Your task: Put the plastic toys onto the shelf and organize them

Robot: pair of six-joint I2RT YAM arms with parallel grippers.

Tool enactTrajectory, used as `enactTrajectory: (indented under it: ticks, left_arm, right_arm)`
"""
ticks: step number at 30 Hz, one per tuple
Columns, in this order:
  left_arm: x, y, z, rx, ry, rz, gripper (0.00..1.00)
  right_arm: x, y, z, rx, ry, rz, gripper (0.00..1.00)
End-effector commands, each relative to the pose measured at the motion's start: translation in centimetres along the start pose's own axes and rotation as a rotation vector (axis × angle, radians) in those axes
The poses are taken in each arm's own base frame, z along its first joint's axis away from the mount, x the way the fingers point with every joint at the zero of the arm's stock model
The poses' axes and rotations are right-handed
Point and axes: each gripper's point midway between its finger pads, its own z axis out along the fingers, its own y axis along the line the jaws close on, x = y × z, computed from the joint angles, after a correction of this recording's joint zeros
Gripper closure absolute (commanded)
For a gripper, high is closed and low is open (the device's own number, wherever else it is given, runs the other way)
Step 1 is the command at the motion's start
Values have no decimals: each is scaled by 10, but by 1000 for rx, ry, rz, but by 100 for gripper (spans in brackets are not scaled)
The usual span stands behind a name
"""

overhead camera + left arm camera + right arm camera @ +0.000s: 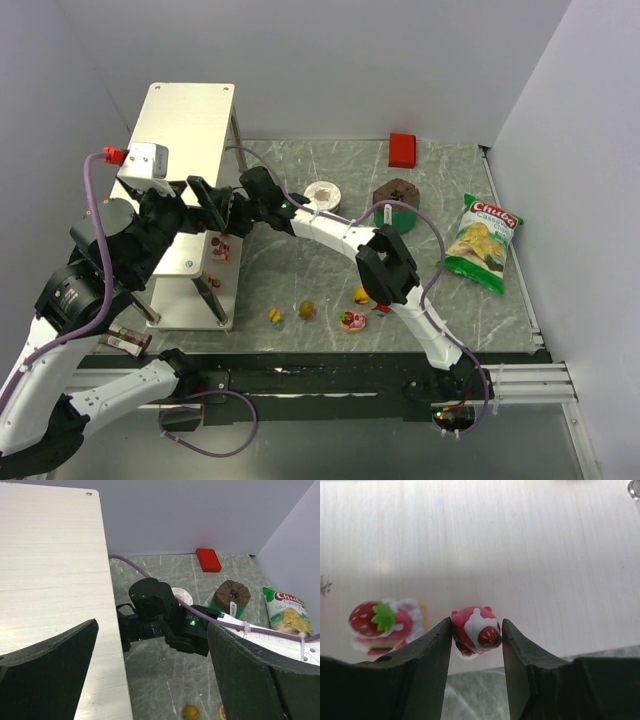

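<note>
Big picture first: the shelf (185, 110) stands upper left in the overhead view. The left gripper (150, 677) hangs beside its top, fingers wide apart, carrying nothing. The right gripper (476, 642) is clamped on a pink-red toy (476, 632), bottom centre of its wrist view, over a shelf tier near the edge, just right of a strawberry toy (382, 622). It looks light, hard, glossy and probably slippery, so pinch the rounded flanks squarely.

A grey-green marbled surface (330, 165) fills the middle of the enclosure. Behind the surface rises a plain pale back wall (350, 60). A left wall (40, 90) and a right wall (590, 150) close its sides. A black rail (330, 378) runs along its near edge. The light is soft and even.
</note>
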Motion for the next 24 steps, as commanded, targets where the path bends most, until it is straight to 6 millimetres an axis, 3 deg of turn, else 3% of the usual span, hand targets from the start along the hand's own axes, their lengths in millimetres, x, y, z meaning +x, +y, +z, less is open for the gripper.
enactTrajectory:
  ticks: [1,15,24]
  left_arm:
    - [-14,2,-3,-15,-33,-27,4]
    - [-14,-1,-1,-8,-34,-31,3]
    - [-13,0,-1,-6,-34,-29,4]
  right_arm:
    - [-14,-13,5,34,-58,-2,63]
    - [-19,-33,-2,144,-57,10,38]
    - [-25,-34,-7,158,-72,8,34]
